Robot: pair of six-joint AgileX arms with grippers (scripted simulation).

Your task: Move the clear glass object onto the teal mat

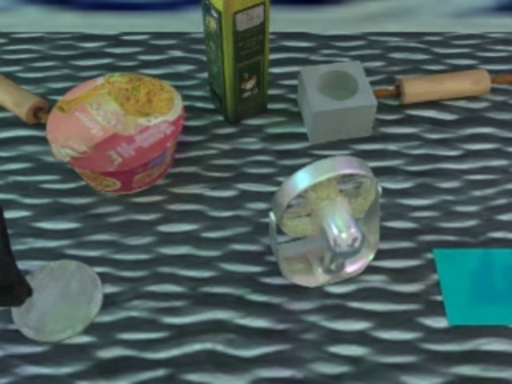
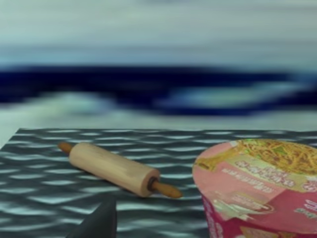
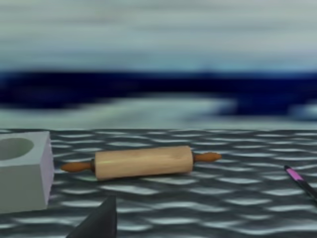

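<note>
Left pincer parked at tabletop's left edge, just beside frosted disc; can't tell if released or clenched. Right pincer not seen in top view; state can't tell. Clear glass object mid-tabletop, standing upright, untouched, apart from teal mat at right edge. Behind: noodle cup, grey block.
</note>
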